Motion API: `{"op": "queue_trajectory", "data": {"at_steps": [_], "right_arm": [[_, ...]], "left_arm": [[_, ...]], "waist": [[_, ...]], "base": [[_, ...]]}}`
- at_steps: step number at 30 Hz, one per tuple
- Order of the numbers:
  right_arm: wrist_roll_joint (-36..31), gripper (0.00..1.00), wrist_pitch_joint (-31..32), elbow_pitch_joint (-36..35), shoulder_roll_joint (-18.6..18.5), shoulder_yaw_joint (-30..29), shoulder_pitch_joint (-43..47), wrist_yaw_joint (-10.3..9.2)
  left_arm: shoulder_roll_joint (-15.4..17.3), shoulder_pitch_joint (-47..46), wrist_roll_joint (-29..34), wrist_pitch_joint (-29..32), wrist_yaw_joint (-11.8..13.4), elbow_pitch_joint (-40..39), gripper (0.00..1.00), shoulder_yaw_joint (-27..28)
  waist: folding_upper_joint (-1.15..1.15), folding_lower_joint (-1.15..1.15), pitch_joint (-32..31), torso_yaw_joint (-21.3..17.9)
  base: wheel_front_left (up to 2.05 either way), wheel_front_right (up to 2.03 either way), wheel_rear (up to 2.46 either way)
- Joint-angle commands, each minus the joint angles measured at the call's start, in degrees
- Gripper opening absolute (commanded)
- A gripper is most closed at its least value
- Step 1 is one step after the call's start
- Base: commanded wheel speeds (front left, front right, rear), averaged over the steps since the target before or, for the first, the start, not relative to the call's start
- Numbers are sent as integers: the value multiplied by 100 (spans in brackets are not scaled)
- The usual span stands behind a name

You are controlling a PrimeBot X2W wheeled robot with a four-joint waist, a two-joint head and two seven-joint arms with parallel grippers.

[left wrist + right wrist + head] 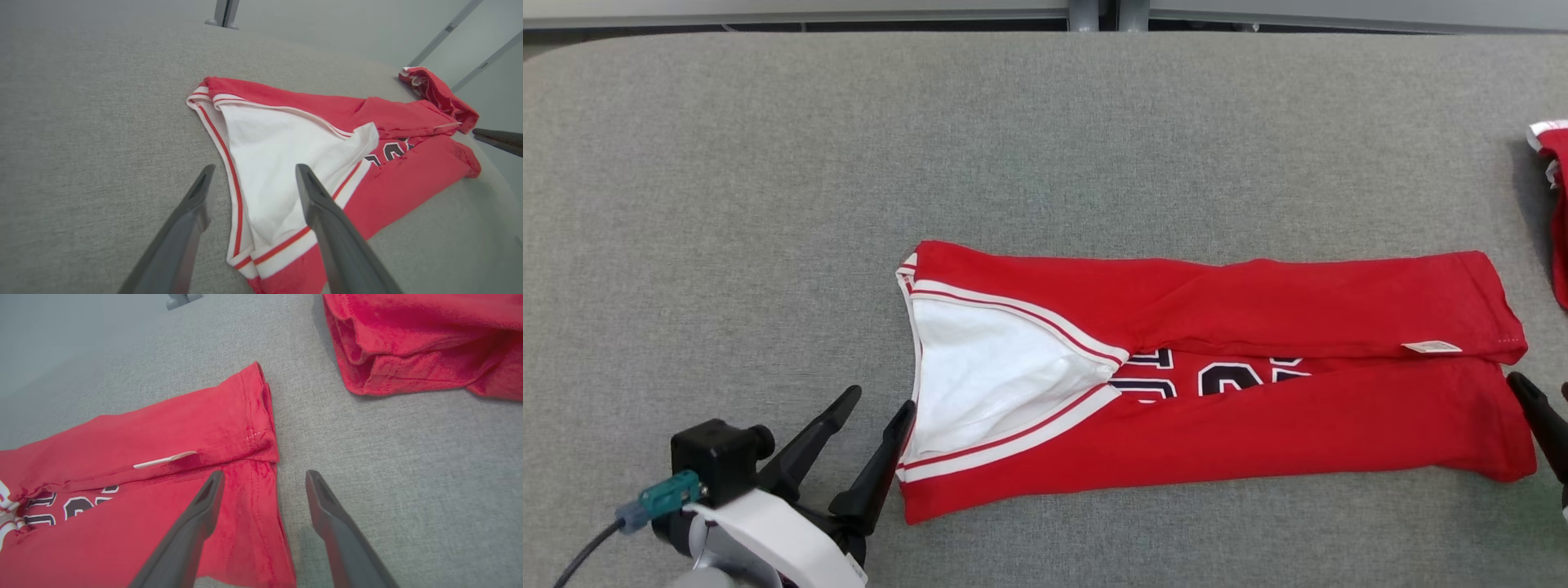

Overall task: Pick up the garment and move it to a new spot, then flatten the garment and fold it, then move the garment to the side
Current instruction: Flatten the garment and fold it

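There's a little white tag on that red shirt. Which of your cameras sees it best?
The right wrist view: the tag is close and large, poking from the fold of the shirt. The head view shows it as a small white patch near the right end. The left wrist view shows a thin, distant sliver.

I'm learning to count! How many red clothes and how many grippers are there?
Red clothes: 2, the folded jersey and a second red garment to its right.
Grippers: 2, the left gripper and the right gripper, both open.
Total: 4.
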Motion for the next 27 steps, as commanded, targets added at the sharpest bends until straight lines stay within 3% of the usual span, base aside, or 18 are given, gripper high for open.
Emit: {"op": "queue_trajectory", "data": {"at_steps": [1, 5, 9, 10, 11, 16, 27], "right_arm": [[37, 100, -223, -59, 32, 6, 162, -4], [-123, 100, -1242, 8, 146, 6, 592, -3], [-352, 100, -1885, 431, 239, 42, 529, -3], [-406, 100, -1988, 712, 289, 93, 331, -3], [-429, 100, -2015, 882, 304, 122, 213, -3], [-524, 100, -2070, 1814, 365, 122, -429, -3], [-840, 100, -1844, 3065, 345, 187, -796, -4]], "left_arm": [[-52, 143, 72, -200, 115, 62, 100, 75], [-590, 606, 487, -600, 653, 267, 100, 606], [-1477, 1133, 1660, -608, 1012, 170, 100, 1597], [-1891, 1330, 2275, -611, 987, 138, 100, 1907], [-2089, 1425, 2553, -612, 927, 160, 100, 2003], [-2768, 1633, 3359, -605, 411, 514, 100, 2043], [-3447, 1814, 4100, -607, -296, 864, 100, 2602]], "waist": [[0, 0, -151, 22], [0, 0, -303, 98], [0, 0, -430, 221], [0, 0, -487, 295], [0, 0, -508, 330], [0, 0, -574, 540], [0, 0, -611, 802]], "base": [[0, 0, 0], [0, 0, 0], [0, 0, 0], [0, 0, 0], [0, 0, 0], [0, 0, 0], [0, 0, 0]]}}
